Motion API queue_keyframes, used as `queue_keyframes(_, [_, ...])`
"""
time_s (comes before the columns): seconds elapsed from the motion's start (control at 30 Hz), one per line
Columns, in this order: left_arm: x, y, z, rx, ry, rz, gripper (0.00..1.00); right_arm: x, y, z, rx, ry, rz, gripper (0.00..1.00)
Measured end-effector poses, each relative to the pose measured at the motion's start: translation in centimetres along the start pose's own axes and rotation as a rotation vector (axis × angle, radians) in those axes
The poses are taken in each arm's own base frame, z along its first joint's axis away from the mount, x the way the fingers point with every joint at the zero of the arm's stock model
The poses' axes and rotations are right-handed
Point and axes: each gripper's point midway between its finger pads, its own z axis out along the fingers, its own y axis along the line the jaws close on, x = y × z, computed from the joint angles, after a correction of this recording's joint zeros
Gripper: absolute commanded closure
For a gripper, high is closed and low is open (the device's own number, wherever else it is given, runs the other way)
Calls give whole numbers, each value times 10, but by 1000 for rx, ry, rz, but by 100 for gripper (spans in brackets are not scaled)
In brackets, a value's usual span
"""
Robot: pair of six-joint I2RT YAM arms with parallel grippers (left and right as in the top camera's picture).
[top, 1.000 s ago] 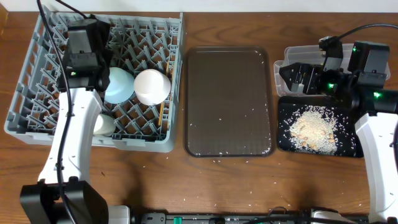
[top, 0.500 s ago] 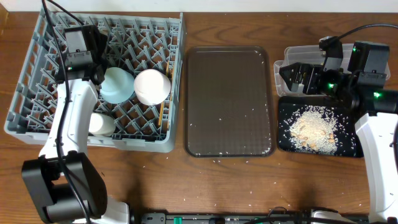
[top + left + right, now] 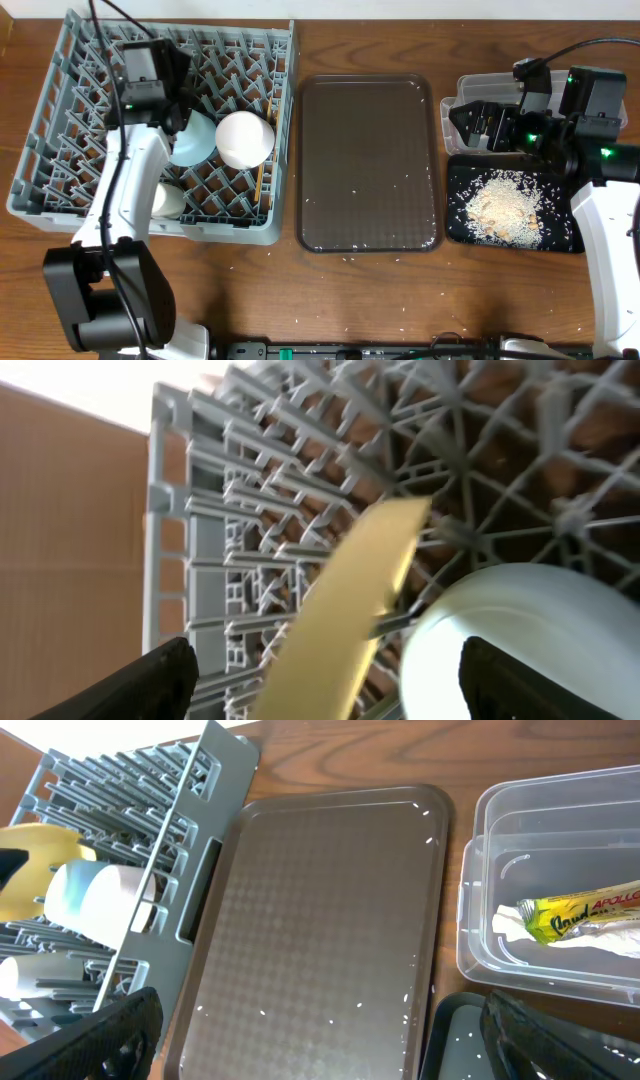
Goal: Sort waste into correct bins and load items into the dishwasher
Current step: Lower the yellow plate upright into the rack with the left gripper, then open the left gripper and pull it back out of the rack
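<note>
The grey dishwasher rack point(image 3: 60, 150) fills the left of the table. In it lie a light blue bowl point(image 3: 197, 140), a white bowl point(image 3: 245, 138), a small white cup point(image 3: 168, 200) and chopsticks point(image 3: 262, 182). My left gripper point(image 3: 183, 108) hovers over the rack, open. In the left wrist view the yellow plate point(image 3: 350, 610) stands on edge among the pegs between the spread fingers of my left gripper point(image 3: 335, 685), with a gap on each side, beside the blue bowl point(image 3: 520, 640). My right gripper point(image 3: 475, 125) is open and empty above the bins.
The clear tub point(image 3: 560, 970) holds the sachet point(image 3: 580, 910) on a white napkin point(image 3: 520, 925). The black tray point(image 3: 460, 225) carries a heap of crumbs point(image 3: 505, 210). A brown serving tray point(image 3: 368, 160) with a few stray grains lies between rack and bins.
My left gripper has opened and let go of the yellow plate, which now stands in the rack. The left wrist shifted slightly right. The right arm has not moved.
</note>
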Motion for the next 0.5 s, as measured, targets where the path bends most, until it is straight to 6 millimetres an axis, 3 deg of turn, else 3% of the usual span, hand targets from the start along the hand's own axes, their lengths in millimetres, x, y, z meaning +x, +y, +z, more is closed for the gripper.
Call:
queue_keyframes(0.2, [-8,-5,-17,12,-27,-40,12,0,0,0,0,0,0,1])
queue_keyframes(0.5, [-15,32,-90,-35,-133,-229,8,0,0,0,0,0,0,1])
